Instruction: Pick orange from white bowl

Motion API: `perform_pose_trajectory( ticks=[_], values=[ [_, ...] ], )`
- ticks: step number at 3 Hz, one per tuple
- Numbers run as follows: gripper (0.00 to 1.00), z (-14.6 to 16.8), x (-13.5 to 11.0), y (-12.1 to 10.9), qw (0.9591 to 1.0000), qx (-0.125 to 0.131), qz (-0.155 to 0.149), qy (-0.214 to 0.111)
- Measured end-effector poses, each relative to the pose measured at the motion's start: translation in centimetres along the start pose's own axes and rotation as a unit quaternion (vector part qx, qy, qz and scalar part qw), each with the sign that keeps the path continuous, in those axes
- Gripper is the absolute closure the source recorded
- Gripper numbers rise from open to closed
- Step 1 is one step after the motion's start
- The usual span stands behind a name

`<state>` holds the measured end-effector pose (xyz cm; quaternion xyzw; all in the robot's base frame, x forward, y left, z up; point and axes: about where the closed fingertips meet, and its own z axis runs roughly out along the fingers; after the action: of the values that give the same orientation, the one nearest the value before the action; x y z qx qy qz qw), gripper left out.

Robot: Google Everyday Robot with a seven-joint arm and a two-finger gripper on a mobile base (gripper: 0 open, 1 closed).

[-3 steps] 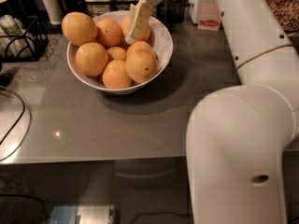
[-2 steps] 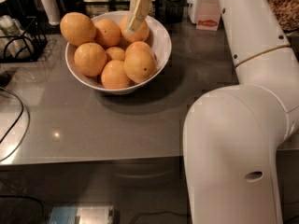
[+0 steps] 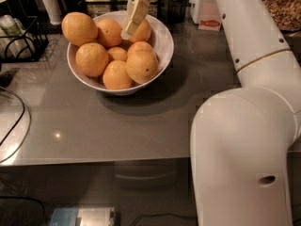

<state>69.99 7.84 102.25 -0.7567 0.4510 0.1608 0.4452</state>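
The white bowl [image 3: 162, 46] stands on the grey counter and holds several oranges. The orange [image 3: 80, 28], the largest and slightly oval, lies at the bowl's back left, up against the rim. My gripper [image 3: 134, 19] hangs over the back of the bowl, pointing down and to the left. It is close above a smaller orange [image 3: 142, 31] and to the right of the large one, not touching it. The smaller oranges fill the middle and front of the bowl.
A black wire rack [image 3: 21, 39] stands at the left, and a black cable [image 3: 19, 126] loops on the counter. A white container with a red label [image 3: 207, 8] and cups stand at the back. My white arm [image 3: 244, 149] fills the right and front right.
My gripper has shifted slightly to the left over the back of the bowl. The oranges and the bowl have not moved.
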Motion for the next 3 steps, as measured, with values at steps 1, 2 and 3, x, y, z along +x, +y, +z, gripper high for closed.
perform_pose_trajectory(
  ticks=[1,2,3],
  values=[
    [0.0,5.3,-2.8,1.9,0.9924,-0.008,0.0,-0.122],
    [0.0,7.7,-4.1,1.8,0.9848,-0.015,-0.001,-0.173],
    [0.0,7.7,-4.1,1.8,0.9848,-0.015,-0.001,-0.173]
  ],
)
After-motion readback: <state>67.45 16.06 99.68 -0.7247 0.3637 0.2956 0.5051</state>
